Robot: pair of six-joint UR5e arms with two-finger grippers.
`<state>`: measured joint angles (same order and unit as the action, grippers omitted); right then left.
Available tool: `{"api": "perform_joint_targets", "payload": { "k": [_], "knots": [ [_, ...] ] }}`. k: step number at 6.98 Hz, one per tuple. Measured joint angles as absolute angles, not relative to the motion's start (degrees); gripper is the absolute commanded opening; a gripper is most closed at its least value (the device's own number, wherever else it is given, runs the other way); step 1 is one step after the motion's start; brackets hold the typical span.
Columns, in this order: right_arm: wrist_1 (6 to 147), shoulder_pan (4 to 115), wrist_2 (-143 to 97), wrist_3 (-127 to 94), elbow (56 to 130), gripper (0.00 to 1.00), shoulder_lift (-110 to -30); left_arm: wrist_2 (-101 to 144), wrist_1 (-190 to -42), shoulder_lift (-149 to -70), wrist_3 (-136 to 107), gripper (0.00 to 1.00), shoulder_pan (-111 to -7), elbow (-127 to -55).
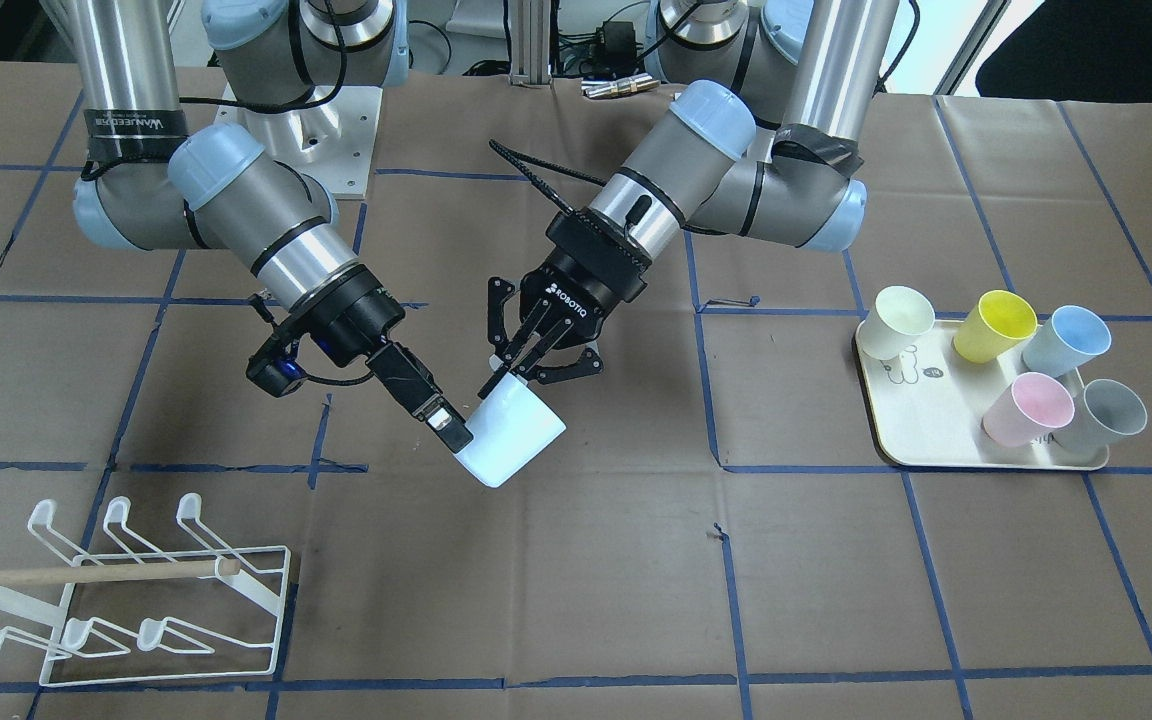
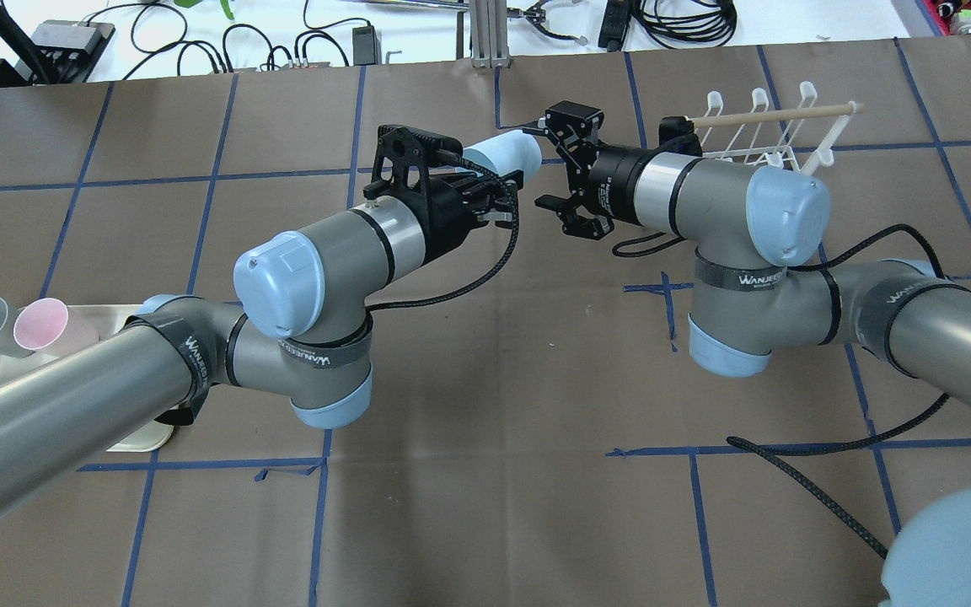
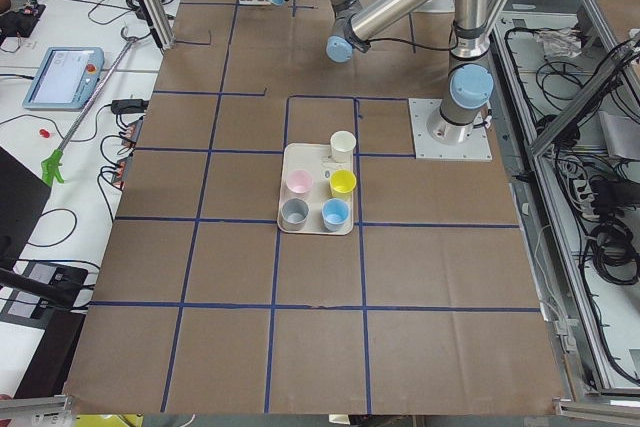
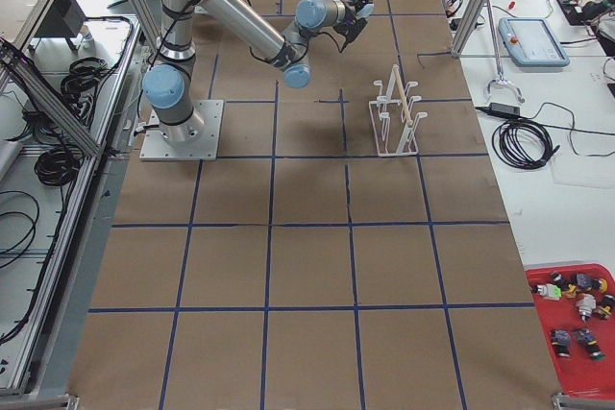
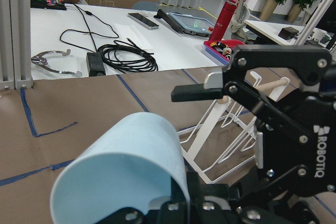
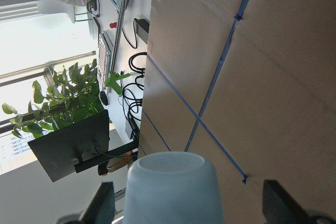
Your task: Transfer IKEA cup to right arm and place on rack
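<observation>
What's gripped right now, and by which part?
The pale-blue cup, held by the left gripper at its wide rim, mouth facing that gripper. The right gripper is open, fingers straddling the cup with gaps on both sides.

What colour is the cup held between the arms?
Pale blue plastic cup; clearest in left wrist view.

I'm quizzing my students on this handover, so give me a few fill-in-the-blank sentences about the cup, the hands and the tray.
The pale blue cup is gripped by the ___ hand. The right hand is ___ around the cup's bottom. The tray holds ___ cups. Missing: left, open, five.
</observation>
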<state>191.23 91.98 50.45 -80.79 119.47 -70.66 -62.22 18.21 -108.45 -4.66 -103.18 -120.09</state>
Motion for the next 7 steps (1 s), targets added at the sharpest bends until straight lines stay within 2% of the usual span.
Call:
{"api": "perform_joint_targets", "payload": {
  "k": [7],
  "knots": [
    [188.46, 94.53, 50.62, -80.88, 117.04, 0.99, -70.11, -62.29, 18.19, -108.48, -4.66, 0.00, -103.18, -120.06]
  ]
}}
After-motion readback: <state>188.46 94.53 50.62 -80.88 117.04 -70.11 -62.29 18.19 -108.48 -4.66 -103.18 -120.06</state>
